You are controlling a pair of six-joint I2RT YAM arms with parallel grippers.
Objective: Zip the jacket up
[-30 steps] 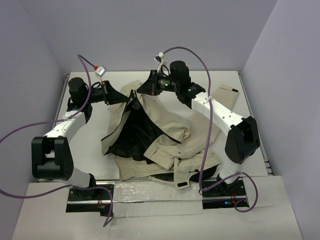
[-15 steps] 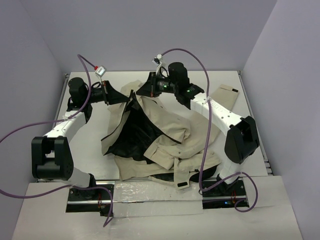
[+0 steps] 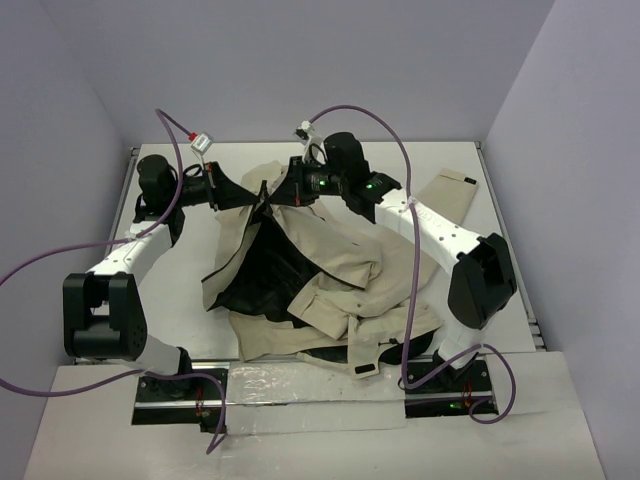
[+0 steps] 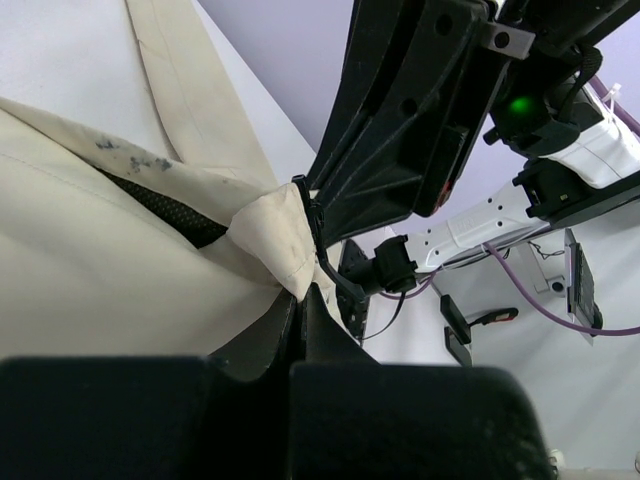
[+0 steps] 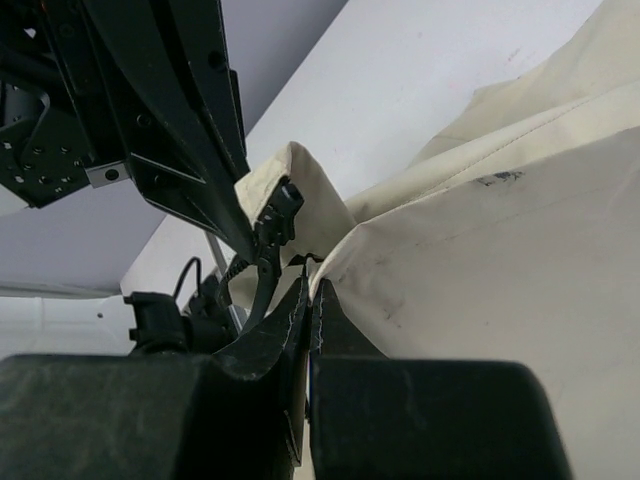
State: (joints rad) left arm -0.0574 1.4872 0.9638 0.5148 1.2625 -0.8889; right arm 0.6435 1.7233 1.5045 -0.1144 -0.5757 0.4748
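The beige jacket lies crumpled on the table, front open, its black lining showing. My left gripper is shut on the jacket's front edge near the bottom hem, with beige cloth pinched between its fingers. My right gripper is shut on the other front edge, close against the left gripper. The black zipper slider and pull hang on the left-held edge, right beside my right fingertips. The two front edges meet between the grippers.
One beige sleeve stretches to the back right of the table. A cuff lies at the near edge by the arm bases. The enclosure's back wall is close behind both grippers.
My right gripper has moved slightly down and toward the front with its jacket edge, staying close to the left gripper. The left arm has stayed in place.
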